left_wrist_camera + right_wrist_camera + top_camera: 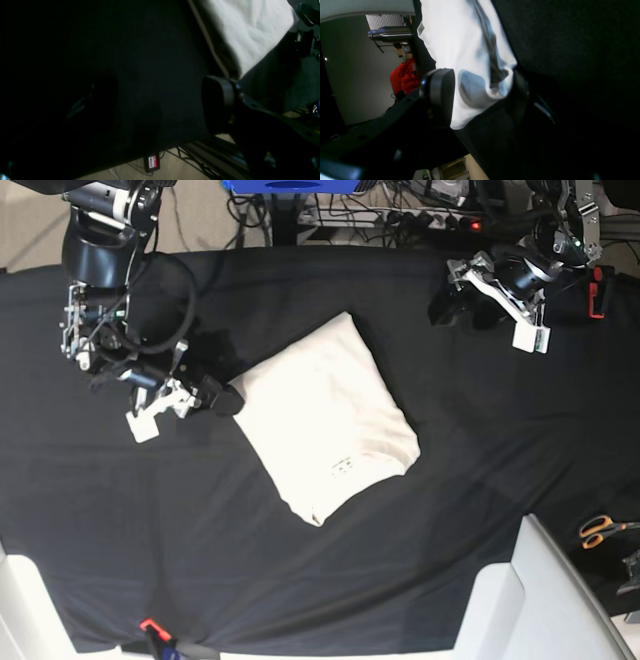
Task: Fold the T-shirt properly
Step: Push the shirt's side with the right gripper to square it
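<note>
We have the T-shirt (pixel 328 420) folded mid-table. R gripper (pixel 218 397) at its left edge, fabric between part-closed jaws, grip unconfirmed. L gripper (pixel 455 305) open, empty, well apart. Next: neaten edge w/o unfolding.

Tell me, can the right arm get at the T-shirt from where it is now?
Probably yes. The right pincer is already at the left corner of the folded T-shirt, and its wrist view shows white cloth between its fingers. Nothing stands in the way on the black table cover.
</note>
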Controlling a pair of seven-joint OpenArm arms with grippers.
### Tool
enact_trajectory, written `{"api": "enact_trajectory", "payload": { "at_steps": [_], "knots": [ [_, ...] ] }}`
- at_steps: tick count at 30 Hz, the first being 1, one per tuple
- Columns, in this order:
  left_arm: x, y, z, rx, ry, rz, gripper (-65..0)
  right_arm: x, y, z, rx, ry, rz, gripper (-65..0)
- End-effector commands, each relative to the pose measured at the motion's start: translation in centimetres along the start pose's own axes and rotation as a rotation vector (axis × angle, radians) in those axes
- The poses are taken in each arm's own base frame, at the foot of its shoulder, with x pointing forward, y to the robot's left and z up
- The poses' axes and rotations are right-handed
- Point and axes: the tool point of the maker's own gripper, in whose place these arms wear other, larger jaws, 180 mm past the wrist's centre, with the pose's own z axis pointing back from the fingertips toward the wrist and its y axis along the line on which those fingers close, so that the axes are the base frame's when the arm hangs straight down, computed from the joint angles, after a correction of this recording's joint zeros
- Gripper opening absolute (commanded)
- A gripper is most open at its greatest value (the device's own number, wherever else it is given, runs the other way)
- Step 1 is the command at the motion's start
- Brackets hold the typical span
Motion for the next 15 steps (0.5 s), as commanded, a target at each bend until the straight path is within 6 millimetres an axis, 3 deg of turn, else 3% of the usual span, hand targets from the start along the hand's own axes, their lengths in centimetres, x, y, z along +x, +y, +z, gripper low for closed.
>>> {"api": "enact_trajectory", "payload": {
  "at_steps": [1, 5, 9, 12, 15],
  "knots": [
    [1.04, -0.07, 0.33, -0.012, -0.033, -0.01, -13.8, 1.27, 1.2, -0.16, 0.031, -0.026, 0.02, -36.6],
    [1.04, -0.07, 0.33, -0.012, -0.033, -0.01, -13.8, 1.29, 1.24, -0.21, 0.032, -0.029, 0.02, -57.6],
    [1.04, -0.07, 0.33, -0.012, -0.033, -0.01, -13.8, 1.32, 1.16, -0.14, 0.032, -0.032, 0.015, -59.6],
    [1.04, -0.07, 0.33, -0.012, -0.033, -0.01, -13.8, 1.34, 1.07, -0.11, 0.03, -0.035, 0.01, -65.0],
    [1.04, -0.07, 0.33, -0.012, -0.033, -0.01, -13.8, 0.78, 0.59, 0.08, 0.025, -0.035, -0.006, -64.2]
  ]
}}
